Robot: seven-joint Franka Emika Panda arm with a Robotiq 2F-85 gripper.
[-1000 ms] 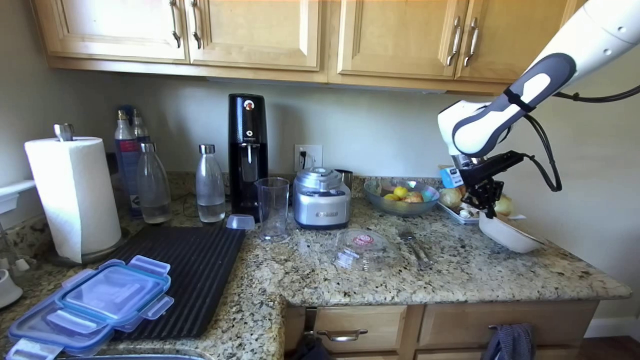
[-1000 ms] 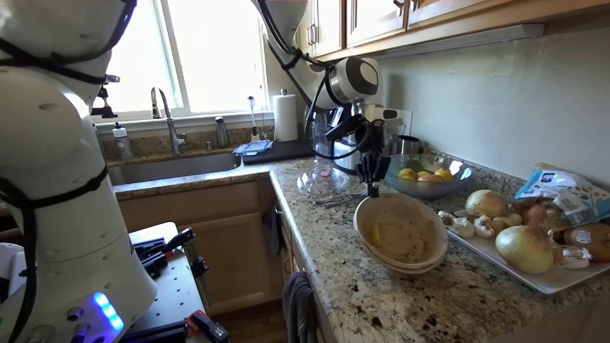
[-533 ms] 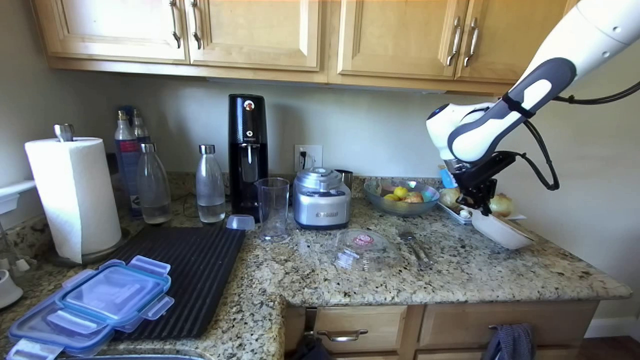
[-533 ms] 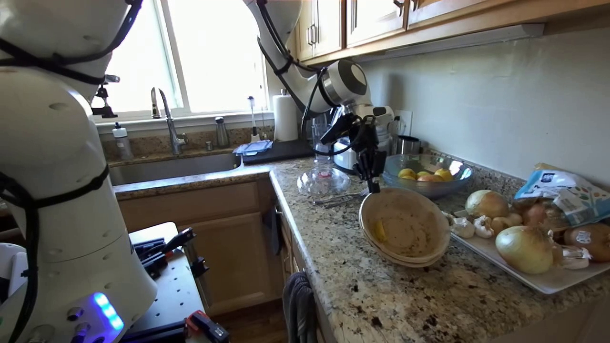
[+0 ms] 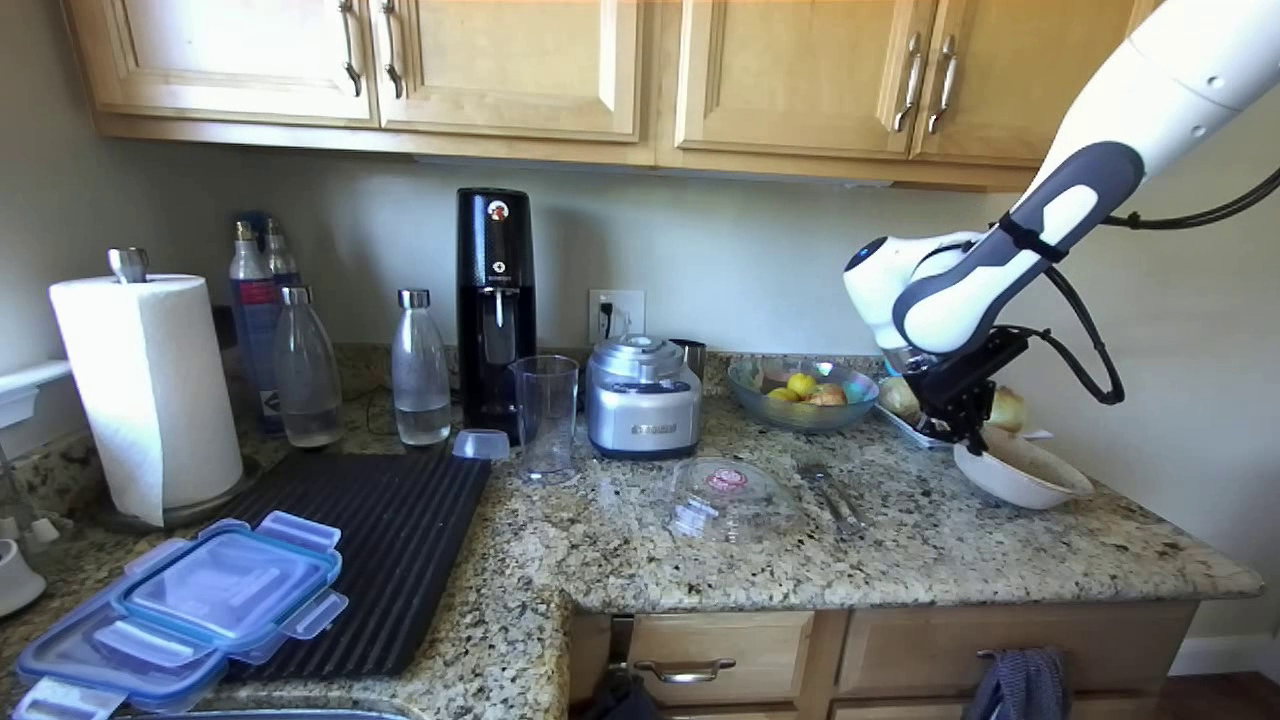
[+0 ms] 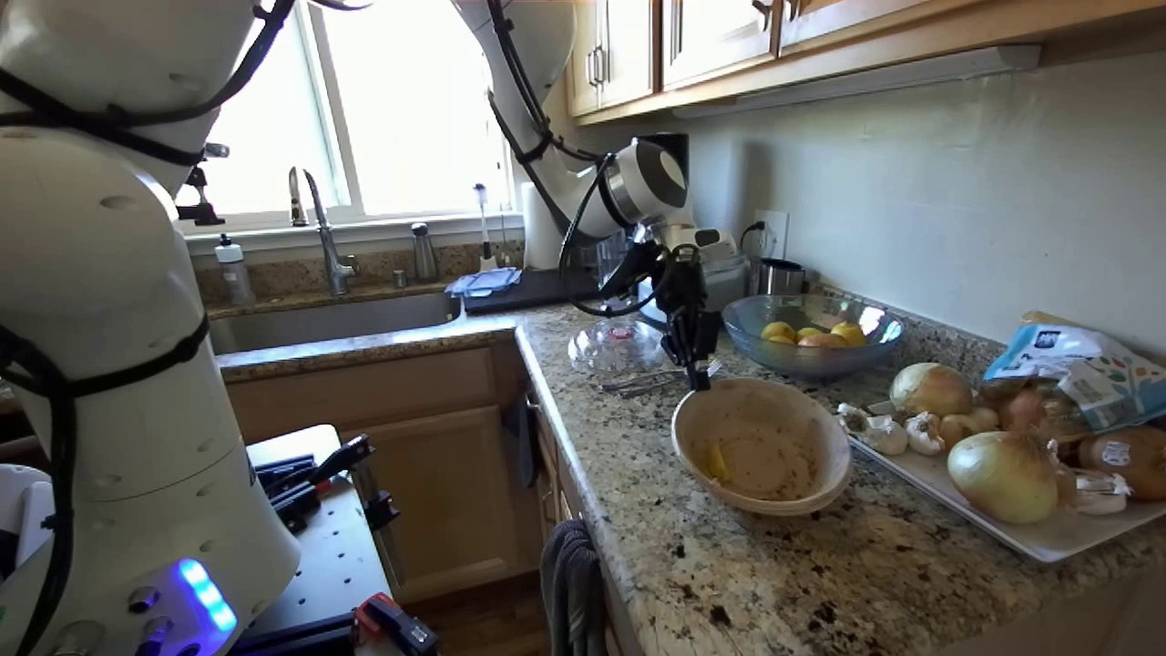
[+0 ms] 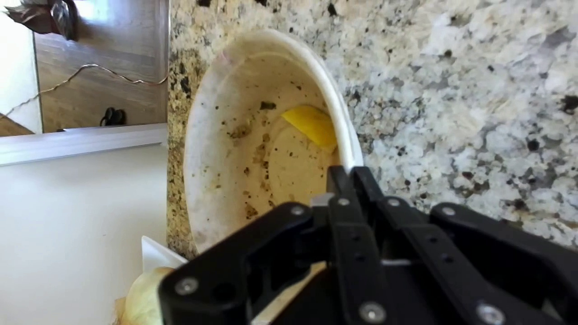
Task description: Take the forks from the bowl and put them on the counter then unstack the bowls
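The bowls (image 6: 770, 446) have tipped flatter near the table's (image 6: 656, 565) end edge, jaws rightly pinching the probably light, stiff rim (image 7: 347, 140).

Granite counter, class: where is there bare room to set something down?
One patch lies between the forks and the bowls, running to the front edge of the counter. In an exterior view, another borders the bowls and the onion tray. Crowded: along the wall, with the fruit bowl and tray, and the bowls' rim, in the gripper.

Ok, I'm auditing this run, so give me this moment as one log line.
forks: on counter | bowls: nested, tilted, yellow scrap inside | hand: closed on bowl rim | unstacking: not done
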